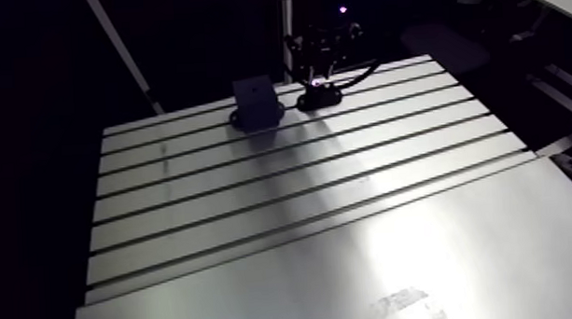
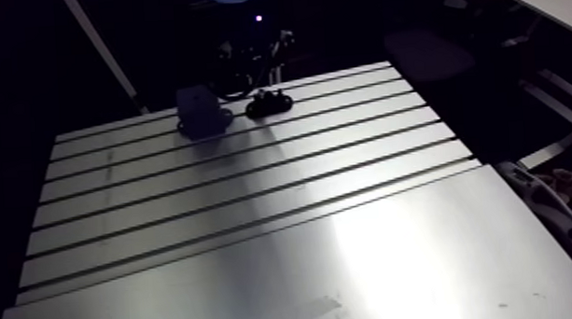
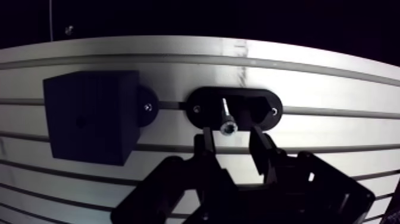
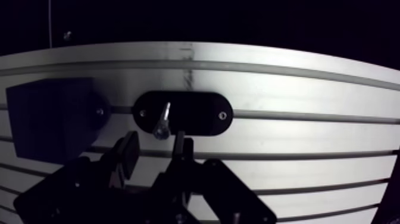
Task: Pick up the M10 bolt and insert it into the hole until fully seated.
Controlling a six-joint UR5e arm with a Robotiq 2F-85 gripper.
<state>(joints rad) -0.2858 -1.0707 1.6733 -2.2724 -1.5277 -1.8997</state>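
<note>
The gripper (image 3: 230,134) hovers empty, fingers spread, just short of the bolt (image 3: 226,115). The bolt lies in a black holder (image 3: 265,105) near the table's (image 3: 333,89) far edge, beside a dark block (image 3: 89,116). Grasping and insertion are both still to do.

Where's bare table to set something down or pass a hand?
The table is bare from the block and holder to its near edge. Crowded only at the far edge, where the open gripper hovers over the holder.
</note>
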